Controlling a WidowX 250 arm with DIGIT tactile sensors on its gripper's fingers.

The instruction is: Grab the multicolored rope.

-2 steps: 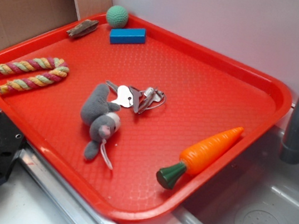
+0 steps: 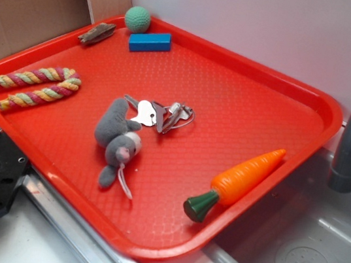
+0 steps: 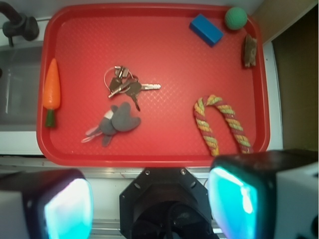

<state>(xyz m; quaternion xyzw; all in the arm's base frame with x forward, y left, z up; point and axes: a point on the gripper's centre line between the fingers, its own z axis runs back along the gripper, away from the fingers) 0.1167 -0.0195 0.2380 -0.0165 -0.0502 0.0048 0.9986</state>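
step: approach, nothing held | gripper (image 3: 149,199) spread open, apparently high above | twisted red-yellow-green U-shaped rope (image 3: 222,123) at 3 o'clock | next: descend, straddle one leg

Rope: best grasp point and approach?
Judging by its pose, take the rope from straight above, jaws across one straight leg. It lies flat on the tray in a U, the legs apart with bare tray between, so a finger fits either side. The gripper is open.
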